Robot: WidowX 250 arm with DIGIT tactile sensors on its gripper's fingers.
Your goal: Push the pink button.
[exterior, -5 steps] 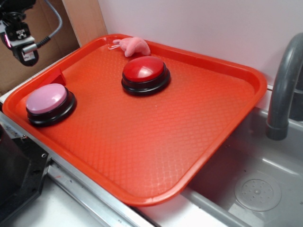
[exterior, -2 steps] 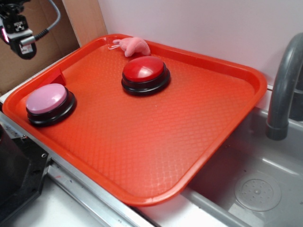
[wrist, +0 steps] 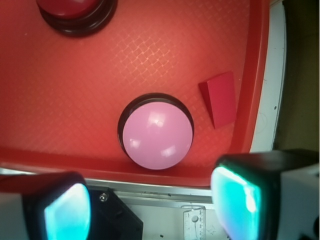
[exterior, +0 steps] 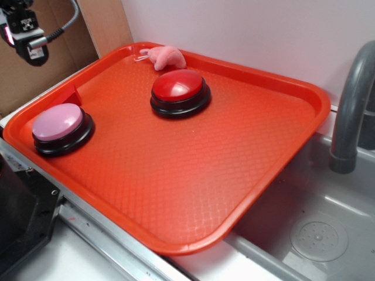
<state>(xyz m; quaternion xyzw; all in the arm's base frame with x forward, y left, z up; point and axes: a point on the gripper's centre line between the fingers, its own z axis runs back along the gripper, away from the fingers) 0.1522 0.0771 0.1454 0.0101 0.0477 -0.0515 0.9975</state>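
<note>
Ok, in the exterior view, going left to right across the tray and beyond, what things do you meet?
Pale pink domed button on a black base → glossy red domed button on a black base → grey curved faucet pipe, standing past the orange plastic tray.

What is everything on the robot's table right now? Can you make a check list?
Surface: orange tray, partly over a grey sink.
Job's things: pink button near the tray's left edge, untouched.
Clutter: red button; pink plush toy at the far rim; red wedge block beside the pink button.
Grippers: gripper open, high above the pink button.
Cables: grey cable on the arm.
Surroundings: grey tap, white wall, cardboard.
</note>
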